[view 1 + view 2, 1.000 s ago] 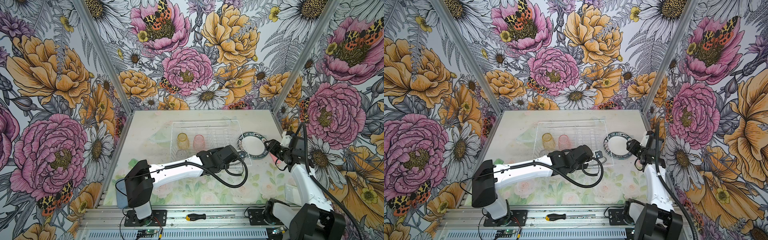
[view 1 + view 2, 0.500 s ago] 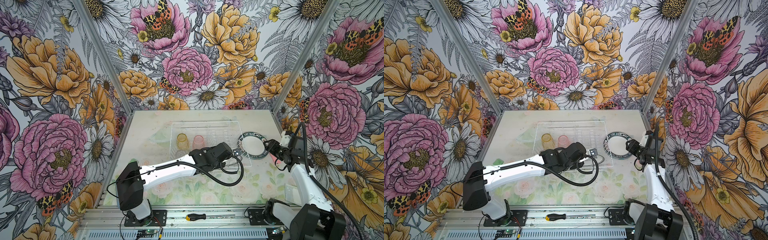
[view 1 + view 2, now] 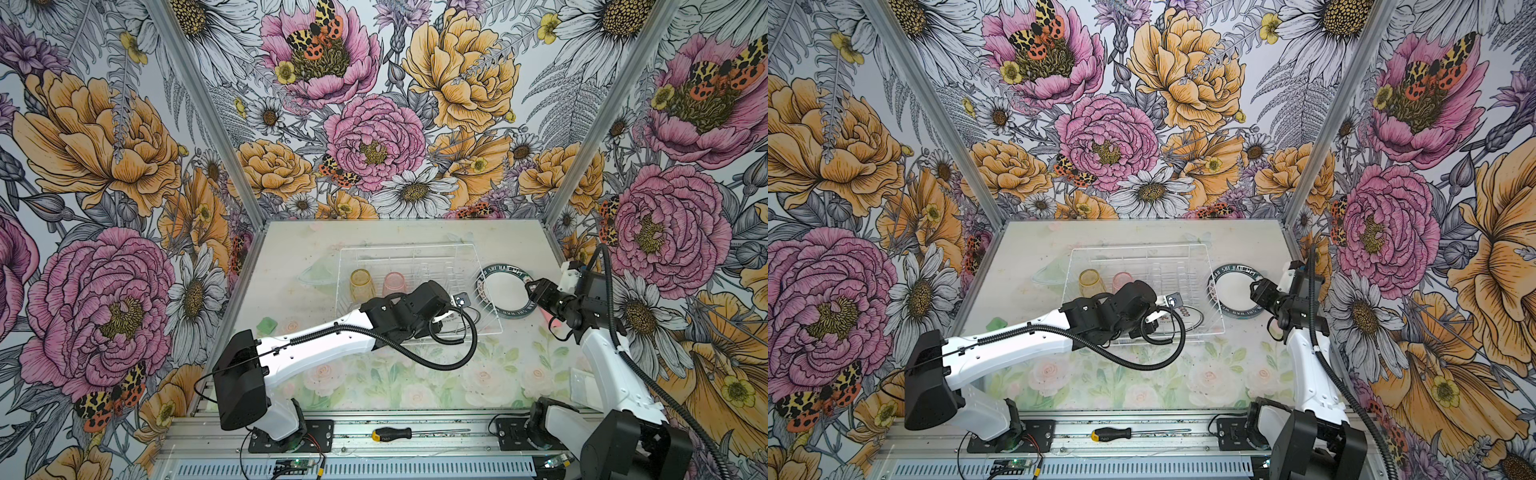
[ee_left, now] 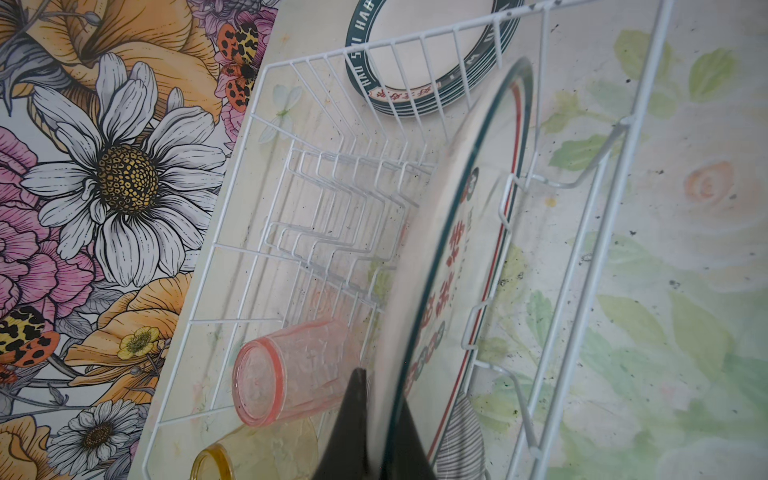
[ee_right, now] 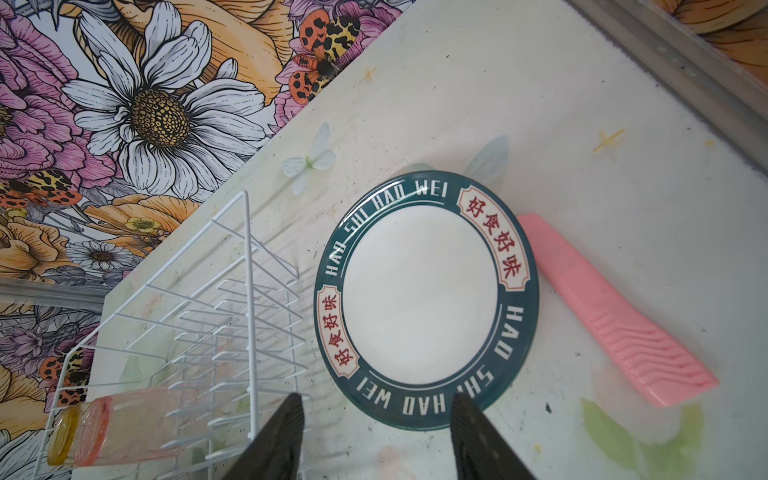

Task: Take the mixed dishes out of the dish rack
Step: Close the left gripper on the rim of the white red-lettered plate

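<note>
The white wire dish rack sits mid-table. In it lie an amber tumbler and a pink tumbler, both on their sides in the left wrist view. My left gripper is shut on the rim of a teal-edged plate with red print, standing on edge inside the rack. A ribbed bowl shows just behind that plate. Several teal-rimmed plates are stacked on the table right of the rack. My right gripper hovers open at the stack's near edge, holding nothing.
A pink ribbed handle-like object lies beside the plate stack. A screwdriver lies on the front rail.
My left arm has drawn back a little to the left, its gripper staying shut on the plate. The right arm has not moved.
</note>
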